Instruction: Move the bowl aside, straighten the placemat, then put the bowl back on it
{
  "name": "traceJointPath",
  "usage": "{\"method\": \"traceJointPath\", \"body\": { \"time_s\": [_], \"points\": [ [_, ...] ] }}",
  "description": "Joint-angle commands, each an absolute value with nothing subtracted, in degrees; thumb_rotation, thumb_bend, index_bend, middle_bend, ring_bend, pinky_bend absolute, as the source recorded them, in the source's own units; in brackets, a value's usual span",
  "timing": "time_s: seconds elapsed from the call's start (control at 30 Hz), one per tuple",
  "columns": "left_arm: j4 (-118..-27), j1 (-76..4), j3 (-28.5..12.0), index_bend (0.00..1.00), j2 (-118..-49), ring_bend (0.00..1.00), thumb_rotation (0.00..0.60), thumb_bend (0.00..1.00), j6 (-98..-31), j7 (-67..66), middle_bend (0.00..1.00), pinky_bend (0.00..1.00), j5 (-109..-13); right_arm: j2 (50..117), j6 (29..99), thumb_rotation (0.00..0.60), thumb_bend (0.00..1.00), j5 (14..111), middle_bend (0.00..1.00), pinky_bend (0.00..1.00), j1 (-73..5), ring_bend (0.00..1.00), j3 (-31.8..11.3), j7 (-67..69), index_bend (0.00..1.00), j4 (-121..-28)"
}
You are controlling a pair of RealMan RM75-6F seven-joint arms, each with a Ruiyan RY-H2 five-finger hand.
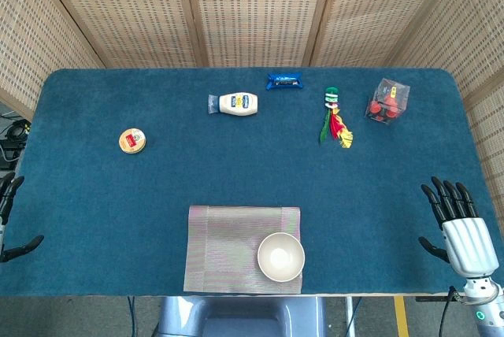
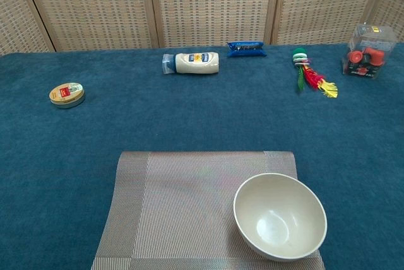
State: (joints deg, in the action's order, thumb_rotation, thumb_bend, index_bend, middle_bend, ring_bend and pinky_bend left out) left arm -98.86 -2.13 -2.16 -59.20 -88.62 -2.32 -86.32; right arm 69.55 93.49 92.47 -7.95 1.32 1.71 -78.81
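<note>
An empty cream bowl (image 1: 281,257) (image 2: 280,216) stands on the front right corner of a grey woven placemat (image 1: 228,242) (image 2: 183,207). The mat lies near the table's front edge, about square to it. My right hand (image 1: 459,225) hangs open at the table's right edge, fingers spread and pointing away, well to the right of the bowl. Only the dark fingertips of my left hand (image 1: 9,219) show at the far left edge, spread and holding nothing. The chest view shows neither hand.
Along the back of the blue table (image 1: 157,195) lie a mayonnaise bottle (image 1: 236,104), a blue packet (image 1: 284,80), a feathered toy (image 1: 335,120) and a clear box of red pieces (image 1: 387,101). A round tin (image 1: 132,141) sits at the left.
</note>
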Motion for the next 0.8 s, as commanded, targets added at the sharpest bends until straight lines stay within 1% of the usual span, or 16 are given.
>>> {"method": "traceJointPath", "body": {
  "time_s": [0.03, 0.23, 0.33, 0.47, 0.6, 0.7, 0.8],
  "points": [
    [-98.83, -2.11, -2.14, 0.00, -59.20, 0.00, 0.600, 0.00, -88.62, -2.30, 0.00, 0.00, -86.39, 69.64, 93.40, 0.600, 0.00, 93.14, 0.00, 0.00, -7.85, 0.00, 1.44, 1.43, 0.00, -78.80],
    [-98.87, -2.01, -2.30, 0.00, -59.11, 0.00, 0.600, 0.00, -88.94, -2.21, 0.00, 0.00, -86.37, 69.56, 93.28, 0.600, 0.00, 95.48, 0.00, 0.00, -7.91, 0.00, 2.09, 1.40, 0.01, -79.01],
    [-98.95, -1.91, -2.43, 0.00, -59.08, 0.00, 0.600, 0.00, -89.21, -2.15, 0.00, 0.00, -86.29, 69.51, 92.16, 0.600, 0.00, 99.18, 0.00, 0.00, -9.15, 0.00, 3.57, 2.06, 0.03, -78.10],
    [-99.03, -2.04, -2.50, 0.00, -59.29, 0.00, 0.600, 0.00, -89.05, -2.78, 0.00, 0.00, -86.24, 69.95, 87.42, 0.600, 0.00, 107.10, 0.00, 0.00, -13.62, 0.00, 7.02, 4.06, 0.06, -75.56],
    [-98.94, -2.45, -2.83, 0.00, -59.76, 0.00, 0.600, 0.00, -88.18, -3.94, 0.00, 0.00, -85.18, 70.41, 84.87, 0.600, 0.00, 116.93, 0.00, 0.00, -19.51, 0.00, 9.76, 6.69, 0.10, -74.61],
    [-98.82, -2.83, -3.16, 0.00, -60.15, 0.00, 0.600, 0.00, -87.39, -4.79, 0.00, 0.00, -84.17, 71.53, 82.71, 0.600, 0.00, 121.29, 0.00, 0.00, -23.47, 0.00, 10.13, 6.94, 0.13, -74.72],
    [-98.59, -3.35, -3.31, 0.00, -60.60, 0.00, 0.600, 0.00, -86.22, -5.97, 0.00, 0.00, -83.21, 72.87, 77.43, 0.600, 0.00, 122.58, 0.00, 0.00, -27.38, 0.00, 10.35, 7.93, 0.17, -76.73]
  ]
}}
